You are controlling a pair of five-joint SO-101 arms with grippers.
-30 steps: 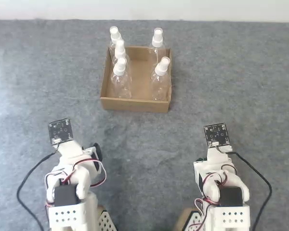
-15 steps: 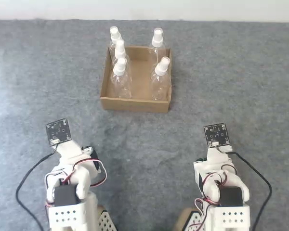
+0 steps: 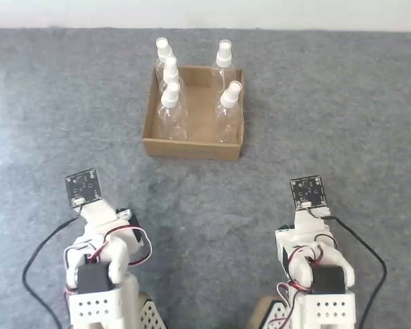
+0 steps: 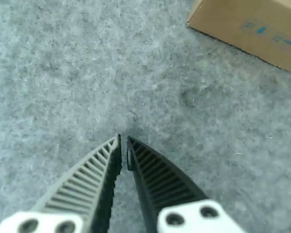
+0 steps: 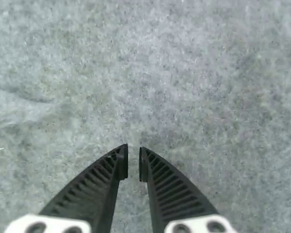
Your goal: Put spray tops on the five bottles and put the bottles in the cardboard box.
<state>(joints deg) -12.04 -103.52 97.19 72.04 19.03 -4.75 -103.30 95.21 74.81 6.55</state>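
The cardboard box (image 3: 192,149) stands at the far middle of the grey mat. Several clear bottles stand in it, each with a white spray top, such as a front left bottle (image 3: 171,113) and a front right bottle (image 3: 227,113). The left arm (image 3: 96,226) is folded back at the near left. My left gripper (image 4: 123,141) is shut with nothing in it, just above the mat, with a corner of the box (image 4: 252,29) ahead of it. The right arm (image 3: 308,229) is folded back at the near right. My right gripper (image 5: 132,151) is shut and holds nothing.
Grey felt mat (image 3: 315,123) covers the table around the box and between the arms. Black cables (image 3: 38,257) trail beside each arm's base.
The left arm has shifted slightly to the left and its gripper has closed. The right arm, the box and the bottles have not moved.
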